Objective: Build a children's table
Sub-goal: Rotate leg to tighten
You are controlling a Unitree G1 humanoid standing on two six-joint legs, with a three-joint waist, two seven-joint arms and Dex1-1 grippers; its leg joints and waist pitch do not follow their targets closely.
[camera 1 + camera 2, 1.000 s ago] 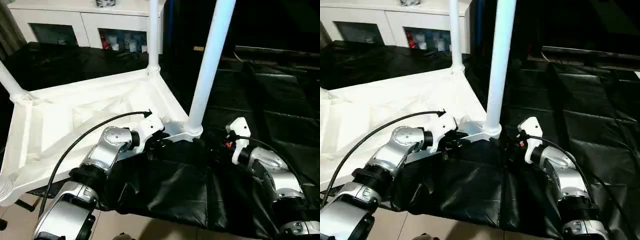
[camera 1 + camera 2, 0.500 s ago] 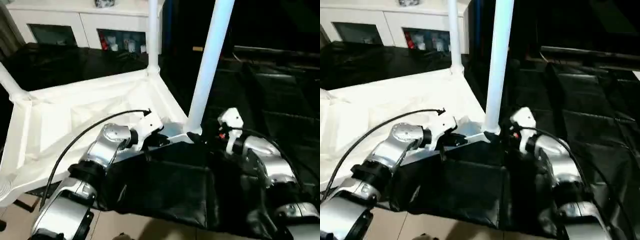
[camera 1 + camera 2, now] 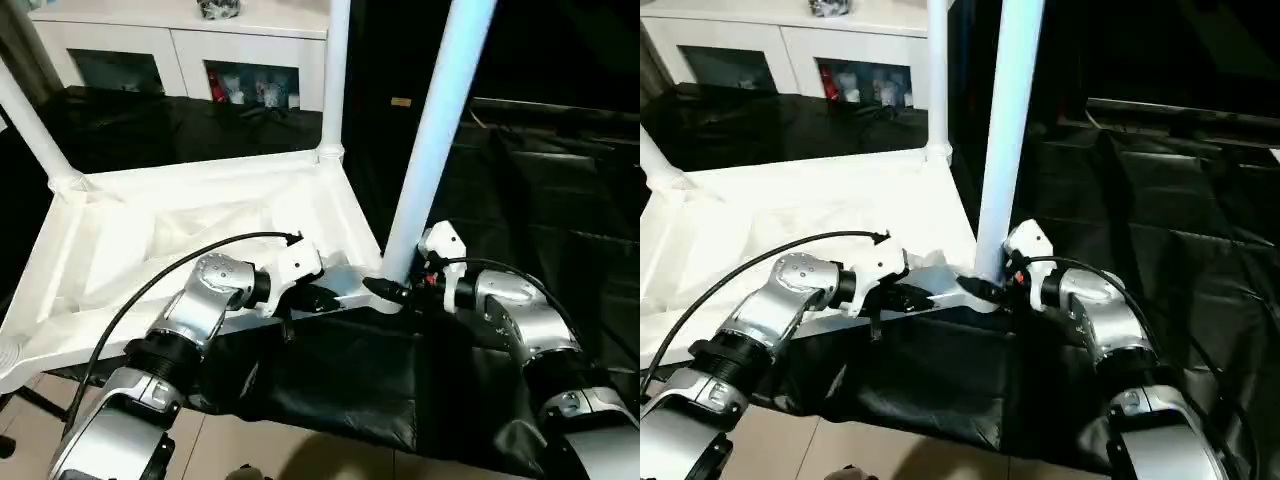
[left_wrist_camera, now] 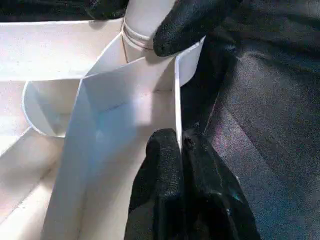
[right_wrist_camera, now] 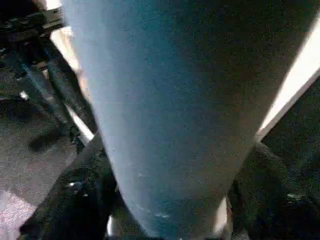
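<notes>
The left gripper (image 4: pixel 177 150) is clenched on the tabletop (image 3: pixel 150 240) rim beside the nearest leg (image 3: pixel 430 150). The right gripper (image 3: pixel 385 289) straddles that leg's base; whether it grips, I cannot tell.

we note the near leg (image 3: pixel 432 150) runs past the top edge, its upper end unseen; the far leg (image 3: pixel 336 75) and the left leg (image 3: pixel 30 125) are cut likewise. the tabletop (image 3: pixel 130 235) has its near-left corner cropped by the left edge. the cabinet (image 3: pixel 185 45) contents behind glass are too small to identify. we can see the right gripper's fingers at the leg base.
</notes>
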